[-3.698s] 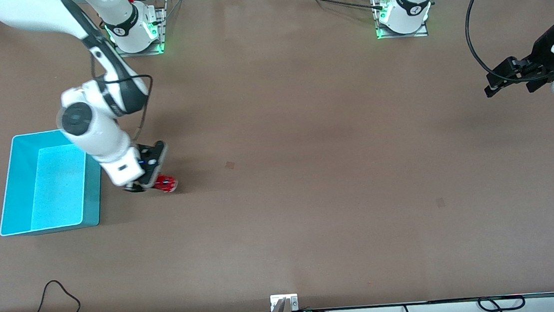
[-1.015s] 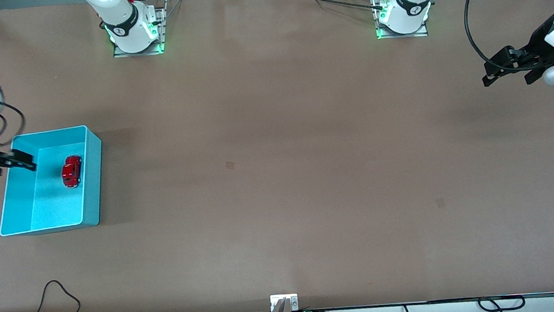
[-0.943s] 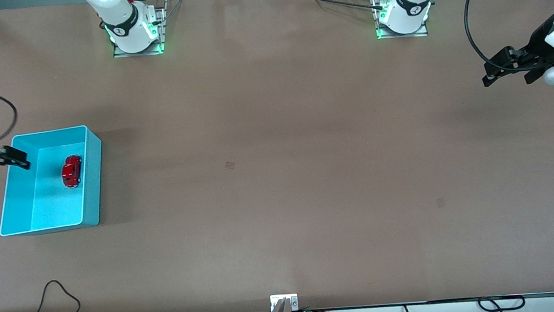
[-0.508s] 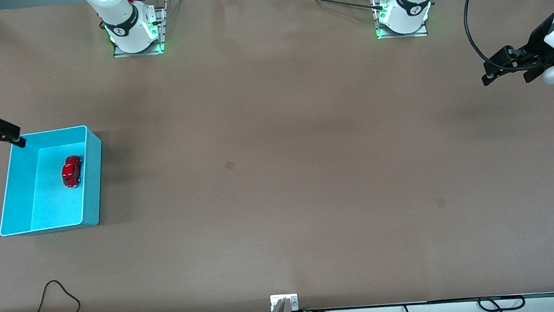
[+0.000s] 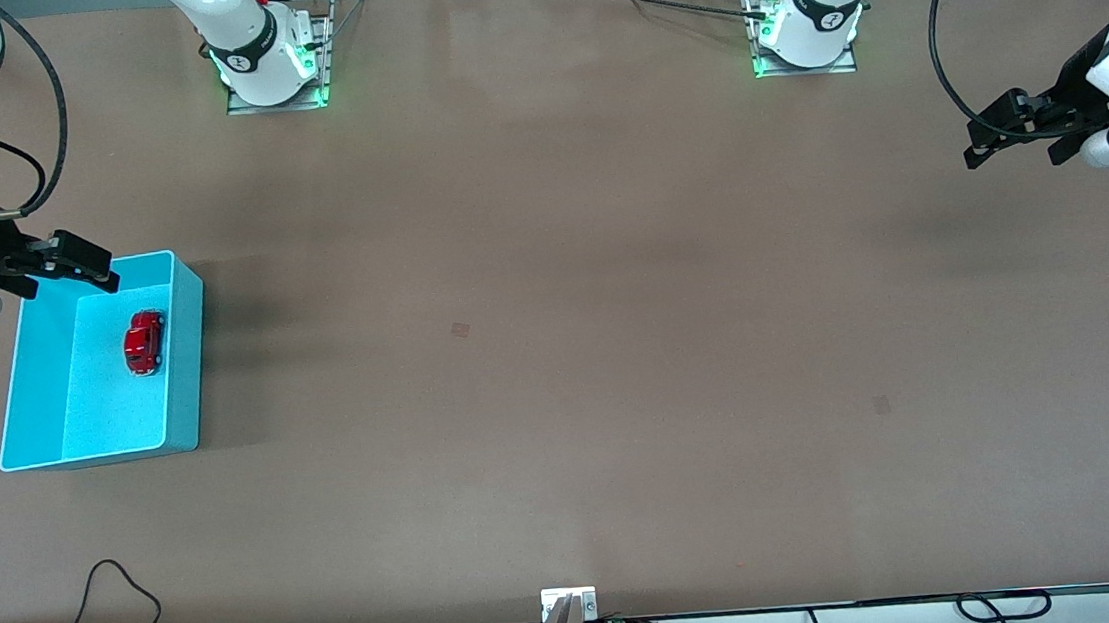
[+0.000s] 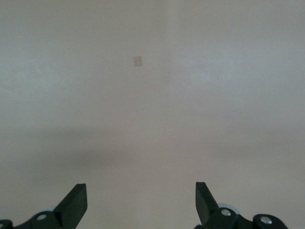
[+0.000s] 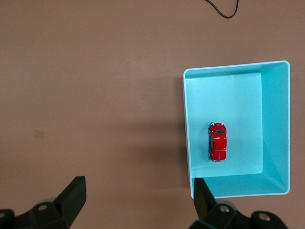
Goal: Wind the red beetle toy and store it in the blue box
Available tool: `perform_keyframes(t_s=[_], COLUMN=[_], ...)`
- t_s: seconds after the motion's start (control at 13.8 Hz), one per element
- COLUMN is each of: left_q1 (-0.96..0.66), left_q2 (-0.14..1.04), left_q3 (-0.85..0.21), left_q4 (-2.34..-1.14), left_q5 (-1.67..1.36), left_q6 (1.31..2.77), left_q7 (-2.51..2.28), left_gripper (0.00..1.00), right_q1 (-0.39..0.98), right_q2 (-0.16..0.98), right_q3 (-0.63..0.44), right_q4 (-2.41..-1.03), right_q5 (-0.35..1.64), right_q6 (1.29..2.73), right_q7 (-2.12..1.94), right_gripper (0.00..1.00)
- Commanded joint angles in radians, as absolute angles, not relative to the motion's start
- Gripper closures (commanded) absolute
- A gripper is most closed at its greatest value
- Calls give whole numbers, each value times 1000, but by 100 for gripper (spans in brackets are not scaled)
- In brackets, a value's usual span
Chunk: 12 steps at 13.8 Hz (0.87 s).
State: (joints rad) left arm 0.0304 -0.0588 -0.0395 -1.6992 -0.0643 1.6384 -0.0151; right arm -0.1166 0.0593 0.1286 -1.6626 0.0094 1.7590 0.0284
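Hovering right gripper [image 5: 100, 274] over blue box [image 5: 184, 384]

My right arm rises from its base toward the right arm's end of the table, and its white link and black elbow sleeve run out past the edge of the front view. My right black two-finger gripper [image 5: 73, 261] hangs in the air at that end, fingers pointing down at the table. Its black fingers [image 7: 72, 194] stand wide apart with nothing between them. My left arm waits at its own end, white wrist raised. My left black two-finger gripper [image 5: 996, 137] hovers there, its fingers [image 6: 76, 200] also spread wide and bare.
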Motion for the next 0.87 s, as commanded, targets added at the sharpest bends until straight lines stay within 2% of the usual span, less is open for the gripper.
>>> perform_keyframes(t_s=[0.0,0.15,0.51,0.8], left_q1=[44,44,46,46], left_q2=[-84,-84,-84,-83], left_q3=[-51,-51,-49,-49], left_q4=[-1718,-1718,-1720,-1718], left_q5=[-66,-66,-64,-49], left_q6=[1632,1632,1632,1632], left_q7=[-28,-28,-17,-18], left_gripper=[0,0,0,0], right_q1=[-118,-118,-66,-61], right_q2=[60,58,31,29], right_q3=[124,109,11,11], right_q4=[-1615,-1572,-1568,-1569], right_q5=[8,8,-8,-6], right_q6=[1718,1637,1634,1634], right_q7=[28,29,11,11], right_gripper=[0,0,0,0])
